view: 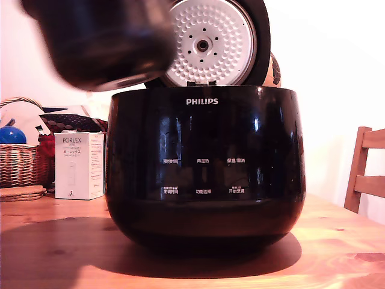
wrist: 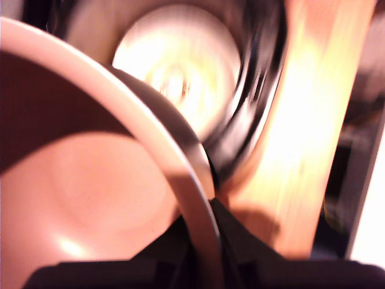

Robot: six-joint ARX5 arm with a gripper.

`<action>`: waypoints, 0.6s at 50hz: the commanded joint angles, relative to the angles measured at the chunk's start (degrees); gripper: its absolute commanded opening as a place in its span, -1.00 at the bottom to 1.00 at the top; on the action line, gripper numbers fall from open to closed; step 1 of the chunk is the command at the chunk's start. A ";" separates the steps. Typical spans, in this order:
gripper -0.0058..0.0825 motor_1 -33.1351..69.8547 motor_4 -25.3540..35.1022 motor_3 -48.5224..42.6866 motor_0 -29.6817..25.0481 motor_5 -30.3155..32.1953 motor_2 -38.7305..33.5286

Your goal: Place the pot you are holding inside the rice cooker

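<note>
The dark pot [view: 102, 42] hangs blurred in the air at the exterior view's upper left, above and beside the left rim of the rice cooker [view: 204, 174]. The glossy black cooker with its PHILIPS logo stands on the wooden table [view: 60, 253], its lid [view: 207, 42] raised and showing the dimpled silver-white plate. In the wrist view my gripper [wrist: 201, 238] is shut on the pot's thin rim, with the pot's inside [wrist: 90, 192] filling the near side. Beyond it the cooker [wrist: 252, 90] is a blur. The gripper is out of the exterior view.
At the exterior view's left stand a white PORLEX box [view: 79, 165], a wicker basket [view: 18, 159] holding a blue ball [view: 11, 135], and cork coasters [view: 21, 192]. A wooden chair [view: 364, 171] is at the right edge.
</note>
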 commanded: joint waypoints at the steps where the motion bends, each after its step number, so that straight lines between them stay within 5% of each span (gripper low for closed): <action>1: -0.92 -0.98 1.09 2.99 -0.63 0.57 2.45; 30: -0.92 3.82 7.52 12.37 -3.34 2.78 3.34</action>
